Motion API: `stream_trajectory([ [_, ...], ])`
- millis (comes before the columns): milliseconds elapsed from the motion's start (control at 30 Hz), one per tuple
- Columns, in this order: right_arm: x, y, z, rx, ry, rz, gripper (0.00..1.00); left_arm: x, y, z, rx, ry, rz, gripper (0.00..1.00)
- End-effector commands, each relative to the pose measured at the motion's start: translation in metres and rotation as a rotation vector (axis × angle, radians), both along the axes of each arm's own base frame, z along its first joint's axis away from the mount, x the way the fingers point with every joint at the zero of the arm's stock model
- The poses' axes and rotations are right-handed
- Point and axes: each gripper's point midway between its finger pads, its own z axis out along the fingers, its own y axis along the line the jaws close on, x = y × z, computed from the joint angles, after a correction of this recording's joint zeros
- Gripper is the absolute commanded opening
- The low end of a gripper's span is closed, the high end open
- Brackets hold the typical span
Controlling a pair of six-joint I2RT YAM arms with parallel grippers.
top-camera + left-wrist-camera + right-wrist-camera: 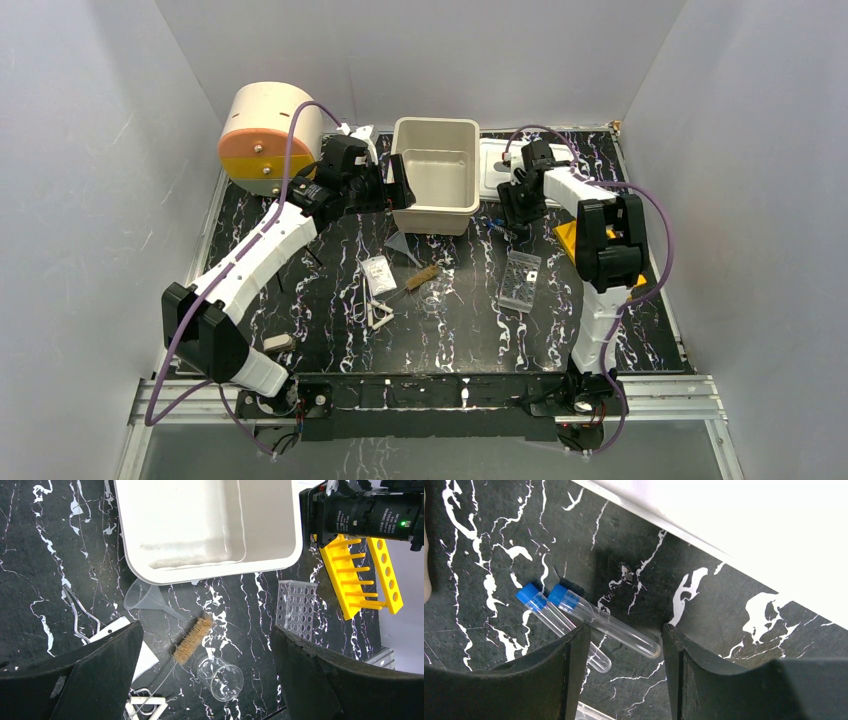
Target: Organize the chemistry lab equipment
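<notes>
The two arm bases are bolted to the metal rail (440, 395) at the near edge of the black marbled table (450, 345). Just beyond, by the left arm, lies a small grey piece (278, 342), too small to make out, perhaps a stopper. At the back left stands a round beige-and-orange drum (265, 135).

The left gripper (206, 628) hangs above the table beside the left wall of the white tub (437, 215), with its jaws spread wide and nothing between them. Below it lie bent wire tongs (75, 615), a clear funnel (145, 597) on its side close to the tub, a brush (194, 639), and a small glass beaker (220, 677) on its side just beside the brush. Nearer the rail are a white packet (377, 272) and a white triangle frame (380, 315).

Right of the middle, a clear holed rack (522, 278) lies flat on the table. The yellow tube rack (360, 575) lies on its side, partly under the right arm.

The right gripper (625, 627) points down at the table near the tub's right front corner. Its jaws are partly apart and hold nothing. Two blue-capped test tubes (574, 607) lie side by side under it, and the end of one reaches into the gap between the fingers.
</notes>
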Motion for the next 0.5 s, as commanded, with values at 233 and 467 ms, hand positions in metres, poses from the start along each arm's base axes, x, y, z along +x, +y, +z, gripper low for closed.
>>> stream_trajectory([
  [233, 0.0093, 0.0099, -0.021, -0.033, 0.016, 0.029, 0.67, 0.0025, 0.003, 0.0169, -0.009, -0.039, 0.002, 0.98],
  [467, 0.0023, 0.0142, -0.024, -0.012, 0.038, 0.049, 0.43, 0.0021, 0.0026, 0.0187, -0.013, -0.042, -0.001, 0.98],
])
